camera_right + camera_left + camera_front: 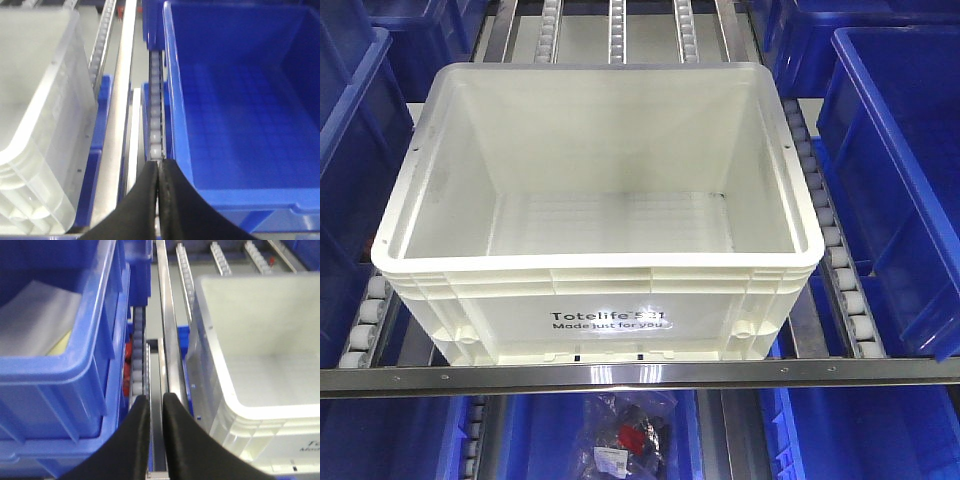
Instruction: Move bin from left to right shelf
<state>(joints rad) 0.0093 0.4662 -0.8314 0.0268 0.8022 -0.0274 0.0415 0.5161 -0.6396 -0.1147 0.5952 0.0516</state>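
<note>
An empty white bin (600, 300), printed "Totelife", stands on the roller shelf in the middle of the front view. Neither gripper shows in that view. In the left wrist view my left gripper (155, 399) has its black fingers a narrow gap apart with nothing between them, over the metal rail between a blue bin (60, 385) and the white bin (260, 412), touching neither. In the right wrist view my right gripper (158, 162) is shut and empty, over the roller track between the white bin (30, 125) and an empty blue bin (240, 110).
Blue bins flank the white one on the left (350, 150) and right (910, 180). A steel front rail (640, 375) runs under the white bin. Roller tracks (845, 290) line the lanes. A lower blue bin holds a plastic bag of parts (630, 435).
</note>
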